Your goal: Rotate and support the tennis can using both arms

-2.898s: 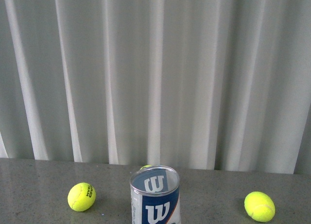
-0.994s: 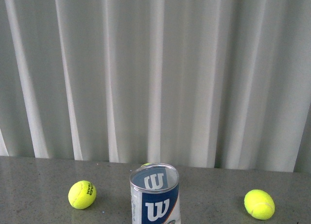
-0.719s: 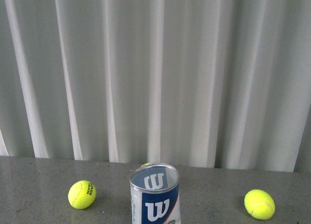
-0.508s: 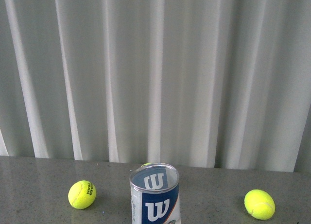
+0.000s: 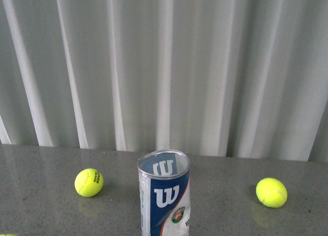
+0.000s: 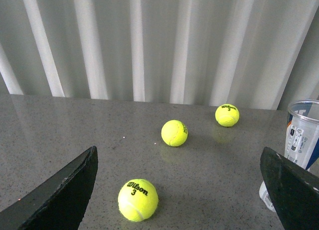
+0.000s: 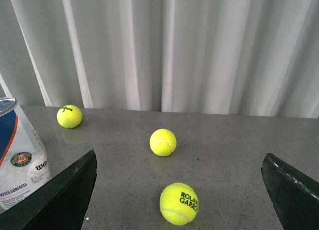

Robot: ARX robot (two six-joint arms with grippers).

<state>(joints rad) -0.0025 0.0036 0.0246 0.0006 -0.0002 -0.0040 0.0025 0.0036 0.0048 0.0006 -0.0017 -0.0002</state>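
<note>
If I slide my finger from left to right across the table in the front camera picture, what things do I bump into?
Tennis ball with black writing → tennis can, standing upright with its open top → plain tennis ball. A tiny yellow-green sliver shows at the bottom left corner, too small to tell what it is.

Open tabletop around upright tennis can; loose balls either side.

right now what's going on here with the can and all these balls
Nothing is being held yet. The tennis can stands upright and open on the grey table, with yellow tennis balls scattered around it. The left pincer and the right pincer are both open and empty, one on each side of the can, neither touching it. The supporting and rotating has not begun.
</note>
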